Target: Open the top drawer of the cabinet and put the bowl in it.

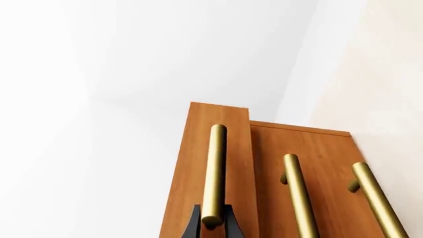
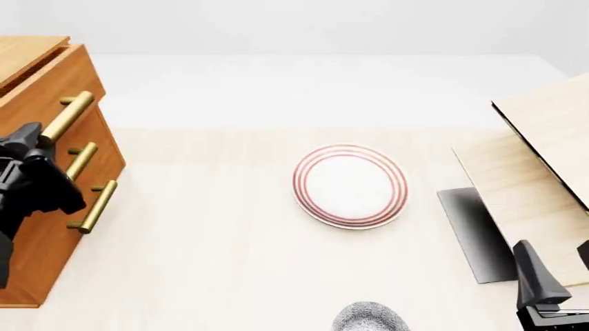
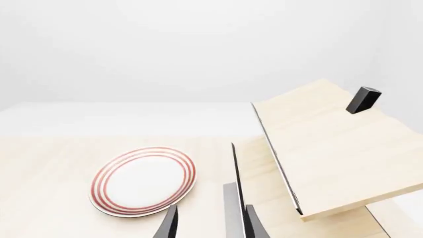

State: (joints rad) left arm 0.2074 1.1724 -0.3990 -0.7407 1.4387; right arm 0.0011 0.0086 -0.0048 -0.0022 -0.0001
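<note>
While the black left gripper (image 1: 213, 221) clamps the brass bar handle (image 1: 215, 173), the orange-brown top drawer (image 2: 41, 76) sits slightly out.
Speckled grey bowl (image 2: 370, 318) rests near the black right gripper (image 3: 210, 223), whose jaws stand apart, empty.

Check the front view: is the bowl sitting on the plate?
No. The bowl sits at the near table edge, apart from the red-ringed plate, which holds nothing.
</note>
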